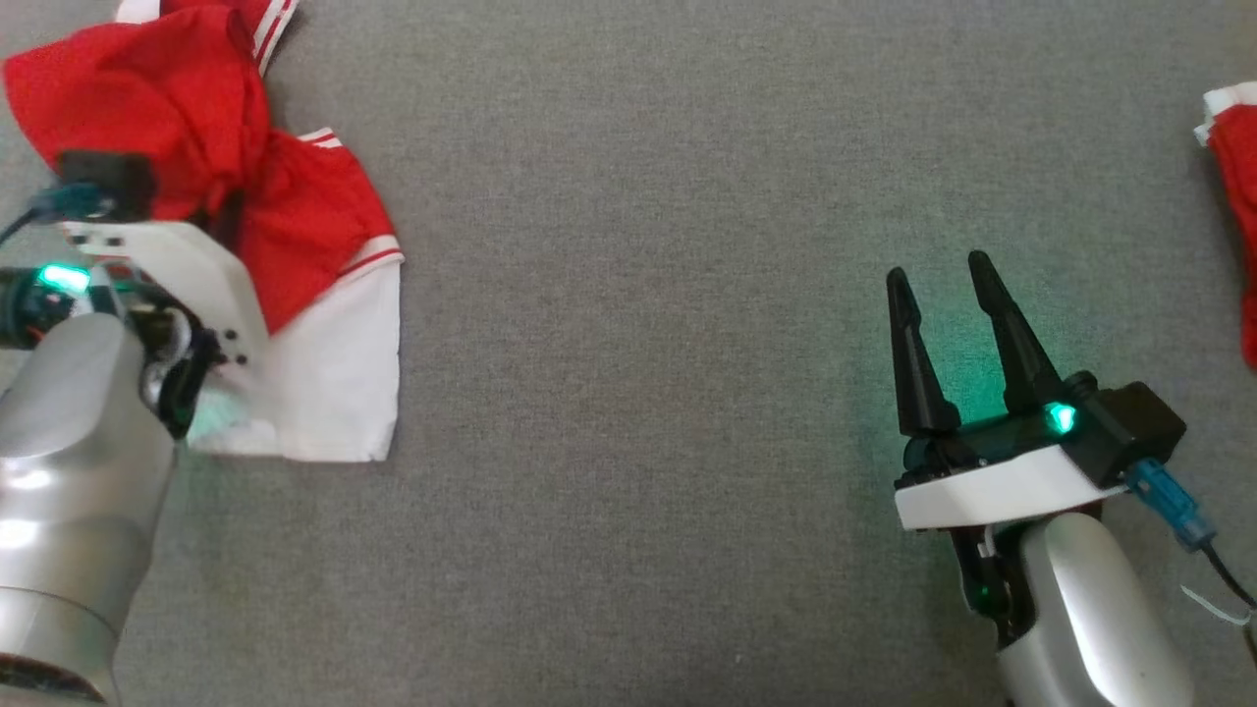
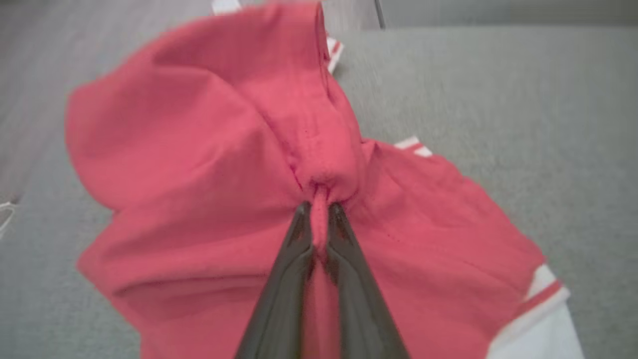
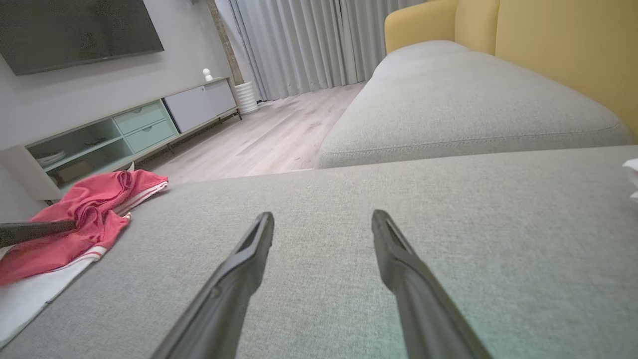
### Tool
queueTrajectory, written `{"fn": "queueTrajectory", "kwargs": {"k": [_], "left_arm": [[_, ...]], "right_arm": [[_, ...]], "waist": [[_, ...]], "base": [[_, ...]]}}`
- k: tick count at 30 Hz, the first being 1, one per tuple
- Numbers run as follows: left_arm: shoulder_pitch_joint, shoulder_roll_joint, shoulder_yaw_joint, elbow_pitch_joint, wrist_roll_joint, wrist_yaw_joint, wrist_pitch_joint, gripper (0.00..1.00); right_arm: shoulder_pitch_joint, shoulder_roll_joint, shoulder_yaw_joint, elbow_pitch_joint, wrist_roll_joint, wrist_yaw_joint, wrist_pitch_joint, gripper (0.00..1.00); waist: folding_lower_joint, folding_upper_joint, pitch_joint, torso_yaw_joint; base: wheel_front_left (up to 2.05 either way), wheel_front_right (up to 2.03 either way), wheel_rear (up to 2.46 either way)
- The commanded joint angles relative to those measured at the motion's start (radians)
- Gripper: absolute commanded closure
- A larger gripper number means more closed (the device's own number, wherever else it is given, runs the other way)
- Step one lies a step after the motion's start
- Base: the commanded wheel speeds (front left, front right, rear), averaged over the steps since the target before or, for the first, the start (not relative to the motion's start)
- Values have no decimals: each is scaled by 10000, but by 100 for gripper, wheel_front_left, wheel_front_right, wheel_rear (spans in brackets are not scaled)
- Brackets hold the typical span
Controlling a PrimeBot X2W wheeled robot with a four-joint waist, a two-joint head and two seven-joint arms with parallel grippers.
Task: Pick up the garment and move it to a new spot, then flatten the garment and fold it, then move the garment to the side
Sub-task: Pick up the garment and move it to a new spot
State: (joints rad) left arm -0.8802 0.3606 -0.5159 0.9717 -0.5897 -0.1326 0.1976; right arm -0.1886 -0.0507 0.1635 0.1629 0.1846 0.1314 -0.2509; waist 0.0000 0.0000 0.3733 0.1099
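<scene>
Left gripper (image 2: pixel 319 210), lower centre of the left wrist view: jaws drawn nearly together on a narrow ridge of red cloth, which stands pinched between the tips. Beyond the tips, the red and white garment (image 2: pixel 199 149) lies bunched on the grey sofa cushion (image 1: pixel 638 295), in the upper left of the head view. Its white panel (image 1: pixel 324 393) lies flat at the lower edge of the heap. Right gripper (image 1: pixel 939 267), lower right of the head view: jaws wide, nothing between them, over bare cushion and well apart from the garment. Judgement: the pick-up is the step in hand. The bite takes only a thin fold, so a slow, straight lift is advised, watching that the ridge does not slide out. Carry toward the open centre of the cushion, clear of the second red and white cloth (image 1: pixel 1235 157) at the far right edge.
</scene>
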Motion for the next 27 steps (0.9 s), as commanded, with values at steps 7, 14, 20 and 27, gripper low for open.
{"fn": "queueTrajectory", "kwargs": {"k": [7, 14, 20, 27], "left_arm": [[-777, 669, 572, -912, -636, 20, -3215, 100], [-657, 393, 482, -2317, -960, 20, -4288, 100], [-201, -476, 303, -4133, -1044, 264, -4418, 100], [198, -1724, -240, -5693, -1088, 1021, -4105, 100]], "right_arm": [[-83, 5, 309, -126, 99, -7, -109, 0], [117, 5, 345, 12, 337, -7, -109, 0], [251, 5, 454, 25, 575, -7, -109, 0], [151, 5, 621, -62, 801, -7, -109, 0]], "waist": [[0, 0, -730, 26], [0, 0, -1403, -49], [0, 0, -1784, -296], [0, 0, -1711, -1008]], "base": [[0, 0, 0], [0, 0, 0], [0, 0, 0], [0, 0, 0]]}}
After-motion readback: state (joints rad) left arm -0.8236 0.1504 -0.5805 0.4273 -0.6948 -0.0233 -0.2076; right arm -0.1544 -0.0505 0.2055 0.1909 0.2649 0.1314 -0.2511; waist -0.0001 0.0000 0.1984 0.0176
